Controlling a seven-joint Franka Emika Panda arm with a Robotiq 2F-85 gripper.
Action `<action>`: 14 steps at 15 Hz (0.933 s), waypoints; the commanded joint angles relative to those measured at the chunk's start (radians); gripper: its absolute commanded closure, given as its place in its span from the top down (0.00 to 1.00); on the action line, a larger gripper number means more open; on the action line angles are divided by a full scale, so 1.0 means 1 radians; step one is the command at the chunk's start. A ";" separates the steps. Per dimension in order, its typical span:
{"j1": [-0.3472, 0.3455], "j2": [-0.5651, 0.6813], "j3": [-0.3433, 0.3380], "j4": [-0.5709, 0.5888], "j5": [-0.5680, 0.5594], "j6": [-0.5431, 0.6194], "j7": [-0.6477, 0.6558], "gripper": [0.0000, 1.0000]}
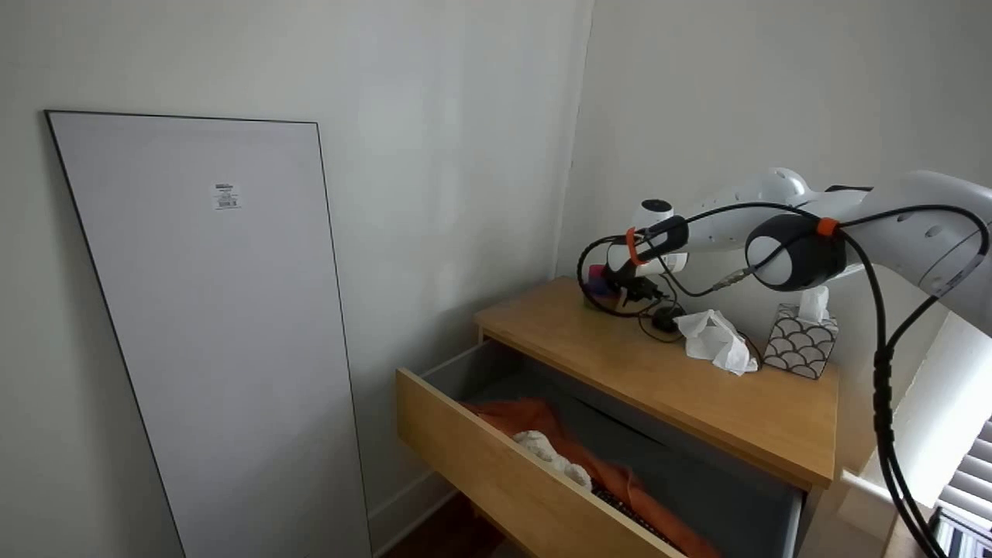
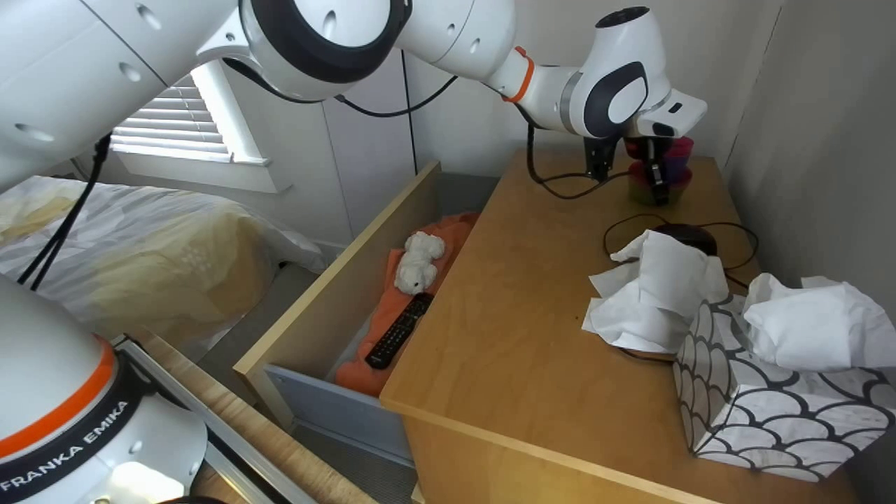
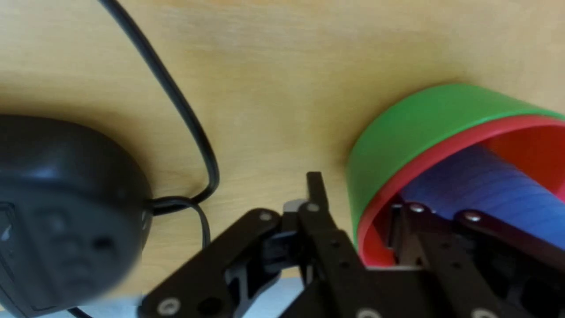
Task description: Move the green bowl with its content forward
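The green bowl (image 3: 410, 123) stood upright on the wooden top (image 2: 560, 280), near its far end in an exterior view. Its outer wall was smooth and rounded; red showed at the rim and inside, whether lining or nested vessel could not be told. A faintly lined blue piece (image 3: 485, 190) rose above the rim, topped with pink.

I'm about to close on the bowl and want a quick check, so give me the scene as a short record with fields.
target: green bowl, on the dresser
contents: red bowl nested inside, with a blue item in it, kind unclear
grasp: gripper open, straddling the bowl's wall; contact not clear
beside bowl: black device with a cable
farther along: crumpled tissue, then tissue box
below: drawer pulled open, holding orange cloth, white plush toy and black remote
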 commanded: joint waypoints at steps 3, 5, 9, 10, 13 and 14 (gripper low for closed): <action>0.022 -0.042 0.008 -0.050 0.001 -0.018 -0.009 0.00; 0.025 -0.067 0.019 -0.084 0.005 -0.007 -0.031 0.02; 0.014 -0.137 0.061 -0.177 0.020 0.009 -0.110 0.02; 0.007 -0.168 0.077 -0.214 0.027 0.024 -0.145 0.02; -0.027 -0.293 0.142 -0.350 0.055 0.037 -0.290 0.02; -0.048 -0.336 0.173 -0.388 0.066 0.030 -0.363 0.02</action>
